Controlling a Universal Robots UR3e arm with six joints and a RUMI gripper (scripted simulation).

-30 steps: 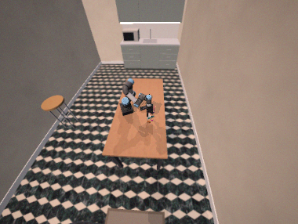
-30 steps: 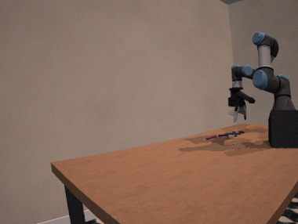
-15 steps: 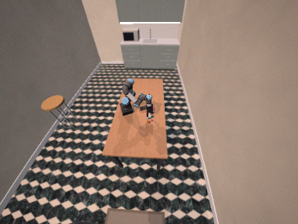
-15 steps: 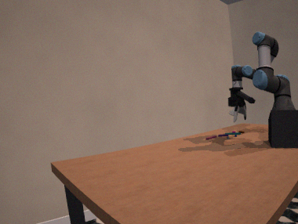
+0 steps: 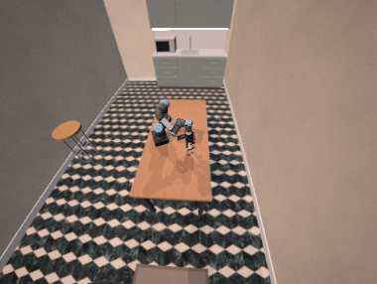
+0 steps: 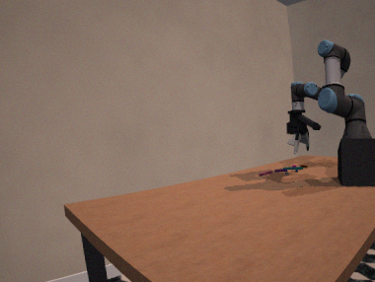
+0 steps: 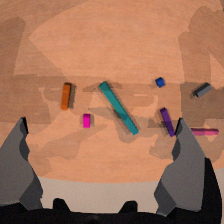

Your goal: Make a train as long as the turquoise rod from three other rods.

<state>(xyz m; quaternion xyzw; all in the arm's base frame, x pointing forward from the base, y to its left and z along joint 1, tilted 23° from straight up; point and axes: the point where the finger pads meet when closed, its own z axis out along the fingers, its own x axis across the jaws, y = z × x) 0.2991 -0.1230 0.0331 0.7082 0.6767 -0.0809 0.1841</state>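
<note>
So there's one wooden table [image 5: 174, 184] [image 6: 197, 222] [image 7: 125, 50], running down the middle of the top view. One robot arm [image 5: 166, 123] [image 6: 333, 71] stands on it, over at the right of the exterior view. It's got one gripper [image 5: 189, 147] [image 6: 302, 150] [image 7: 100, 119], wide open, nothing in it, up above the table.

I count seven rods in the wrist view, one of each colour, all lying apart, so zero trains. The turquoise rod [image 7: 119, 108] [image 6: 293, 169] is the longest I can fully see, slanting through the middle of the frame. One pinkish-red rod [image 7: 205, 132] is at the lower right, partly behind a gripper finger, so can't tell its full length. The purple rod [image 7: 167, 122] is right of centre, the orange rod [image 7: 66, 96] at left. Then the grey rod [image 7: 202, 90] at far right, the magenta rod [image 7: 86, 120] left of centre, and the tiny blue rod [image 7: 160, 82] upper right of centre.

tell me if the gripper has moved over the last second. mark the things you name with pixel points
No, no visible shift: in the exterior view, the gripper [image 5: 189, 146] [image 6: 302, 149] [image 7: 100, 119] hangs at the same height and the same distance from the black pedestal [image 5: 161, 141] [image 6: 357, 165].
</note>
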